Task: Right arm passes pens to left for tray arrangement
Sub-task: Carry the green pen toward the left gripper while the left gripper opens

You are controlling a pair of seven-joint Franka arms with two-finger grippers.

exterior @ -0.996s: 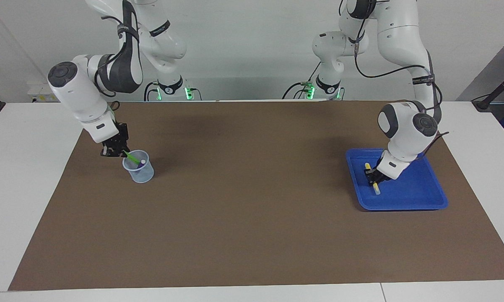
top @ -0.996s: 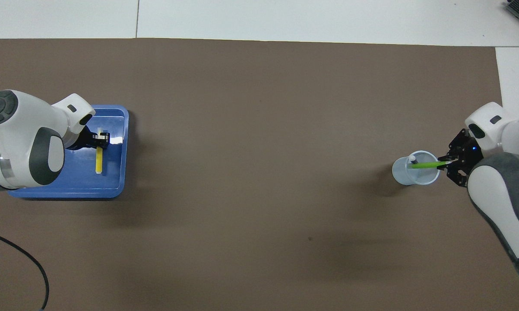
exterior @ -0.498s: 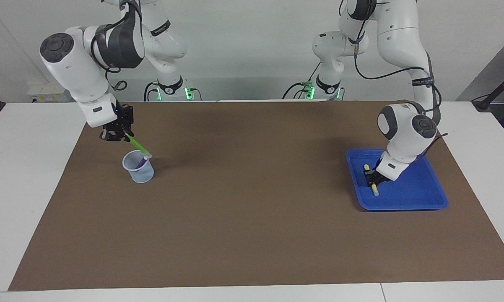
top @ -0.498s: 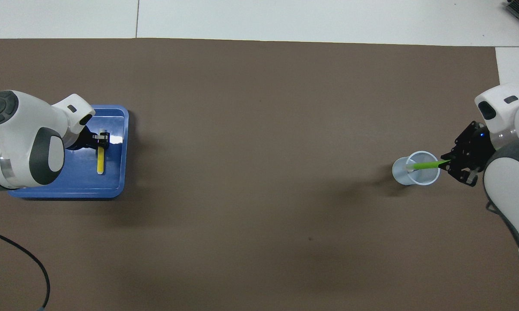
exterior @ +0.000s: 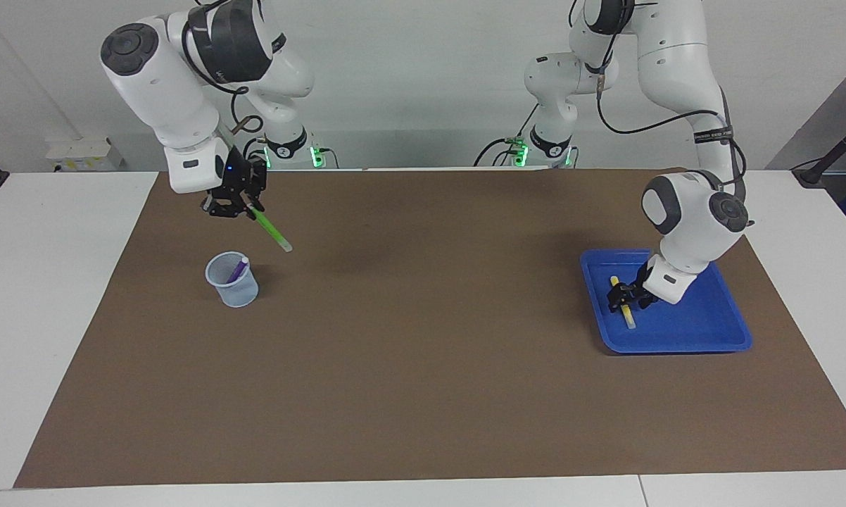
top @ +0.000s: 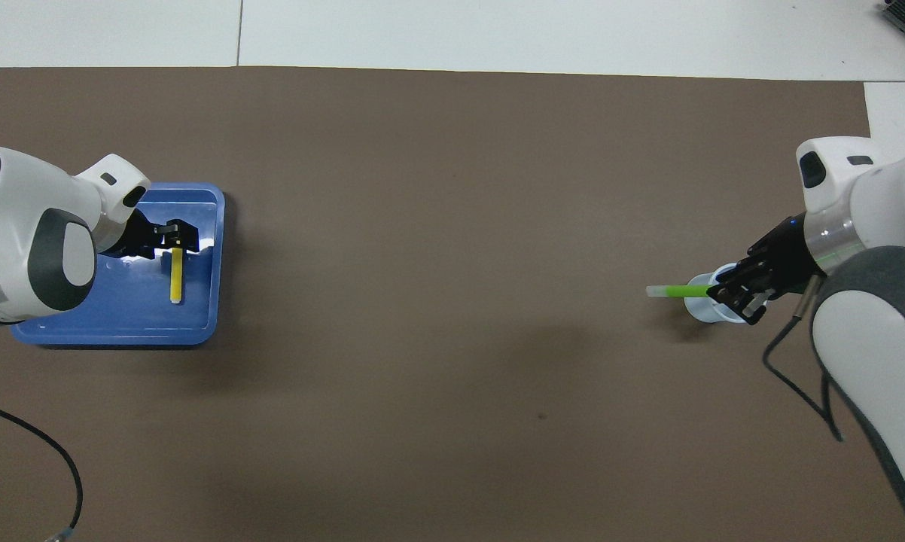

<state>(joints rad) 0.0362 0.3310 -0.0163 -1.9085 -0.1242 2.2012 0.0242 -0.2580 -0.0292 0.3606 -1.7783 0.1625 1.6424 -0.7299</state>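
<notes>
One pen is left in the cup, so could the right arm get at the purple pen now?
Probably not yet: the right gripper is shut on the green pen, raised over the brown mat. The purple pen stands uncovered in the cup.

Brown-matted table (exterior: 423, 394): cup (exterior: 233, 282), tray (exterior: 704, 331)

The right gripper (exterior: 243, 208) is held raised, its fingers clamped shut on a green pen (exterior: 271, 230) that slants down and away from its tips. The left gripper (exterior: 626, 296) is held low over a yellow pen (exterior: 623, 310), its wrist bent steeply down and its fingers parted.
</notes>
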